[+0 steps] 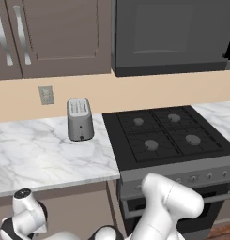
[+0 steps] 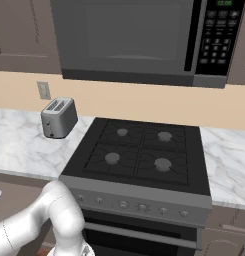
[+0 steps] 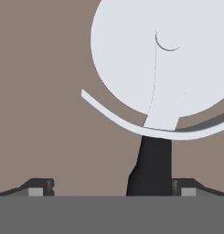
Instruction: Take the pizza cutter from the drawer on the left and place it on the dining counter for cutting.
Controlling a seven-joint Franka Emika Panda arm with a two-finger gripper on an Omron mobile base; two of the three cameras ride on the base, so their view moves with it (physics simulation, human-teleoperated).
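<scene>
In the hand view the pizza cutter (image 3: 159, 68) lies very close below the hand. Its pale round wheel sits toward the top, a curved silver guard crosses below the wheel, and the dark handle (image 3: 152, 169) runs down toward my fingers. My gripper (image 3: 112, 187) is open, with its two fingertips (image 3: 40, 187) standing wide apart. The handle rises between them, right up against the right tip. Under the cutter is the flat taupe-brown surface of the drawer (image 3: 45, 114). The dining counter is out of view.
A silver toaster (image 1: 80, 119) stands on the marble worktop (image 1: 36, 154) left of the black stove (image 1: 168, 133). Brown wall cabinets (image 1: 55, 33) and a microwave (image 2: 139, 40) hang above. My arm (image 1: 170, 201) bends down in front of the stove.
</scene>
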